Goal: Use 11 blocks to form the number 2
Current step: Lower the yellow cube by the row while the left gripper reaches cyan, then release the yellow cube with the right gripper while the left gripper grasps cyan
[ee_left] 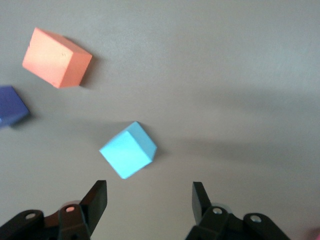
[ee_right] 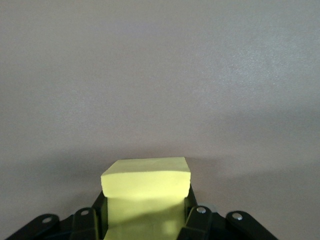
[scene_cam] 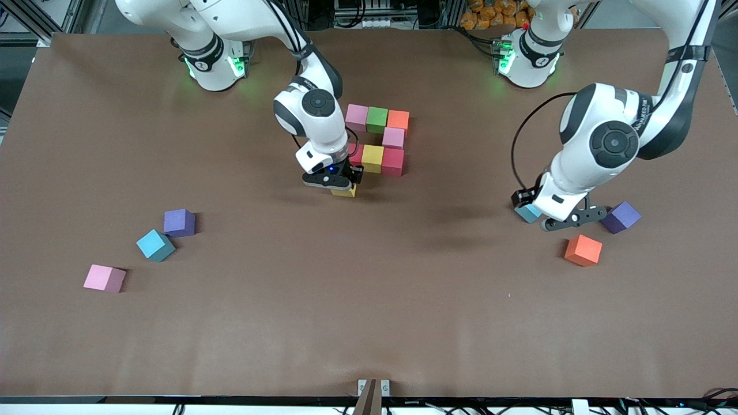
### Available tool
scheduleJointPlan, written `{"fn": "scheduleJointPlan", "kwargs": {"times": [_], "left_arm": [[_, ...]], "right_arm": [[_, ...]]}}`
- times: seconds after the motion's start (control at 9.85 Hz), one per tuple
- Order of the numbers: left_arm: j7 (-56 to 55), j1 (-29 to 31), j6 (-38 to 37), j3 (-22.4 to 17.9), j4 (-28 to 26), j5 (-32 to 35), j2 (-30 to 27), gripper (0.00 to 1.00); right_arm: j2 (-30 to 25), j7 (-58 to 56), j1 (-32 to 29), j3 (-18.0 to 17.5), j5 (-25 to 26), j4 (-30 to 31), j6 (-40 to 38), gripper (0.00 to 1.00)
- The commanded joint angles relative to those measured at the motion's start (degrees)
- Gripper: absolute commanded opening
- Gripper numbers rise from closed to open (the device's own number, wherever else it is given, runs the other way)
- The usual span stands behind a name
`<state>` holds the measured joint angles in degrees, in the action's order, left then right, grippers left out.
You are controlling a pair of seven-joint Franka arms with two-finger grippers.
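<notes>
Yellow block [ee_right: 146, 192] square in right jaws, possibly grounded, left jaws open, empty.

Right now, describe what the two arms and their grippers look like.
Both arms are glossy white with black joint bands and round grey caps; green lights glow at their bases, and black cables run along them. The left gripper and right gripper are black, with short black fingers.

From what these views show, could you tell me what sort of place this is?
Probably a robotics lab: two white arms are mounted at a brown-covered table, metal framing stands around it, and coloured foam blocks serve as practice pieces.
</notes>
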<state>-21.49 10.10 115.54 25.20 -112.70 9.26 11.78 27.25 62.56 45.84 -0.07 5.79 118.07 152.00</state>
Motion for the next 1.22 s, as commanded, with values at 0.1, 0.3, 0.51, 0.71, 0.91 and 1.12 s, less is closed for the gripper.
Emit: {"fn": "scheduleJointPlan", "kwargs": {"times": [0.1, 0.3, 0.51, 0.71, 0.91, 1.12], "left_arm": [[21.18, 0.62, -0.75, -2.87, -2.61, 3.4, -1.85, 0.77], [23.5, 0.54, 0.65, -2.88, -5.15, 6.01, -1.76, 0.77], [23.86, 0.53, 8.96, -2.79, -11.37, 9.36, -2.11, 0.77], [23.86, 0.53, 13.82, -2.79, -14.99, 9.46, -1.85, 0.77], [23.95, 0.45, 14.1, -2.7, -16.49, 9.46, -1.67, 0.77], [26.13, 0.45, 15.32, -2.62, -17.46, 9.46, -1.59, 0.77]], "right_arm": [[0.79, 4.06, 2.41, 1.13, 1.33, -1.01, -0.48, 0.34], [0.79, 5.02, 3.03, 1.3, 1.5, -0.92, -0.56, 0.34], [0.79, 5.03, 3.56, 1.83, 1.85, -0.57, -0.65, 0.34], [0.79, 5.03, 3.82, 2.18, 2.64, -0.39, -0.65, 0.33], [0.88, 5.12, 3.91, 2.18, 2.64, -0.13, -0.65, 0.33], [0.88, 5.12, 4.26, 2.18, 2.82, 0.31, -0.74, 0.32]]}}
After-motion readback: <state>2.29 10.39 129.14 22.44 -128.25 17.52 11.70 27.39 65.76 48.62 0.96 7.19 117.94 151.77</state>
